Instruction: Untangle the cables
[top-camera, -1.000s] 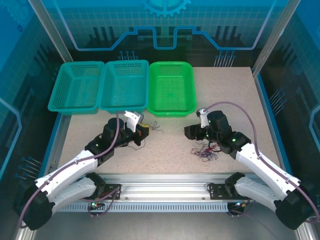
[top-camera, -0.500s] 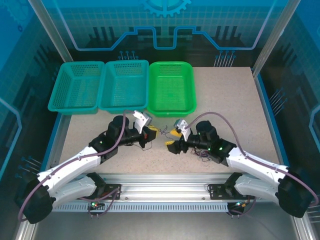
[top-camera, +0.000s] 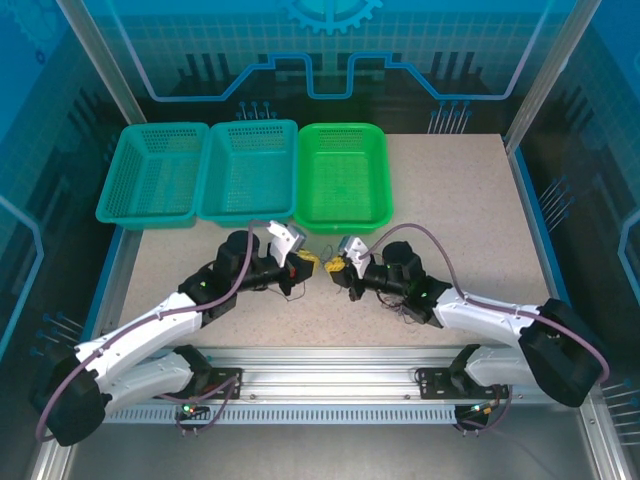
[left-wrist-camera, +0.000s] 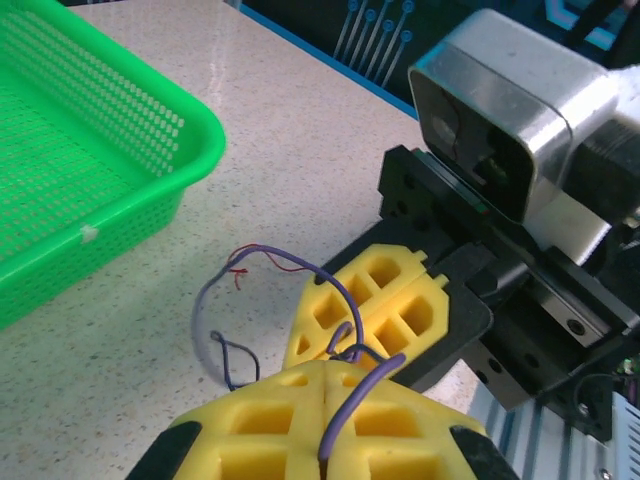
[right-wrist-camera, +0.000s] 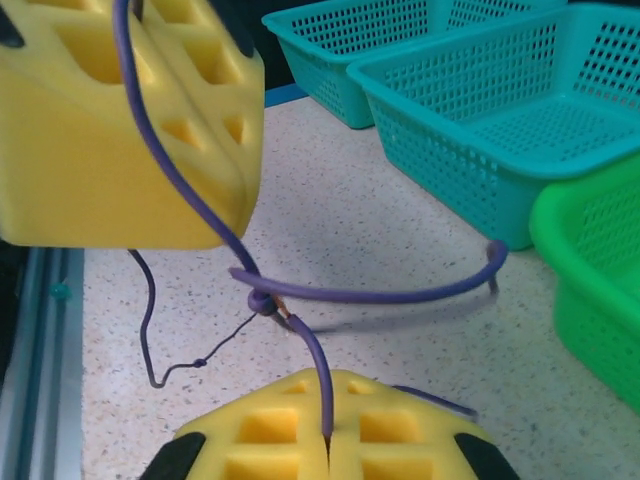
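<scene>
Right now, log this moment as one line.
left gripper: shut on purple cable | right gripper: shut on purple cable | knot: between the two grippers, above table

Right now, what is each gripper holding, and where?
Purple cable, both. Left gripper and right gripper each pinch a strand leading to the knot between them.

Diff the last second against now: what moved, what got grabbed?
The right gripper swung leftward from the loose cable heap to mid-table, facing the left gripper, and closed on the purple cable that the left one holds. The left gripper edged slightly toward centre and stayed shut on that cable. The three baskets did not move.
</scene>
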